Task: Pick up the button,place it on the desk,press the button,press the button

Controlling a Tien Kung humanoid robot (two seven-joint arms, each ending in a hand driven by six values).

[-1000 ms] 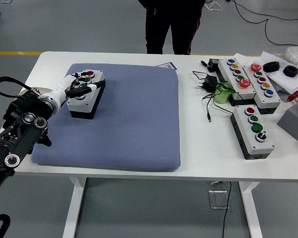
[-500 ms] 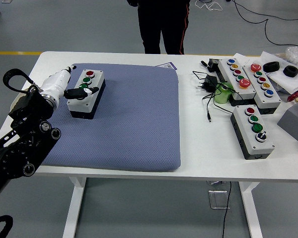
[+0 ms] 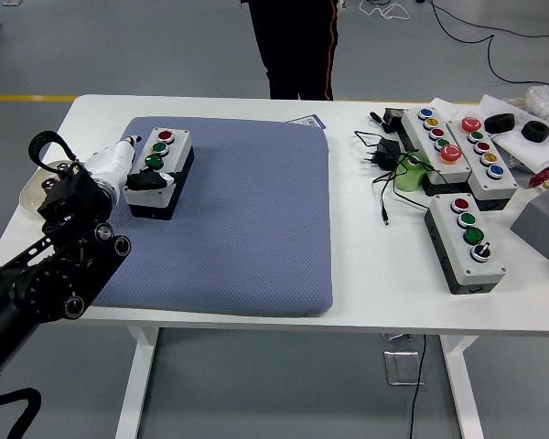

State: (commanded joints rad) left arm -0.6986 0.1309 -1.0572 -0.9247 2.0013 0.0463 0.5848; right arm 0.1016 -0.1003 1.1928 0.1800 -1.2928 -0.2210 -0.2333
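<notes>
Since the earlier frame the left hand [image 3: 135, 169] has come lower by the button box [image 3: 161, 171] at the blue mat's [image 3: 247, 229] ten o'clock, fingers loose, one dark fingertip over the lowest button, so a skewed press may shove the box.

blue-grey dimpled mat [image 3: 247, 219], white table [image 3: 375, 274] (plain)

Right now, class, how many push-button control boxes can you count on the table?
4. One sits on the blue mat at the left hand: the three-button box. Two long boxes lie far right; another three-button box lies nearer. Clutter may hide more.
</notes>
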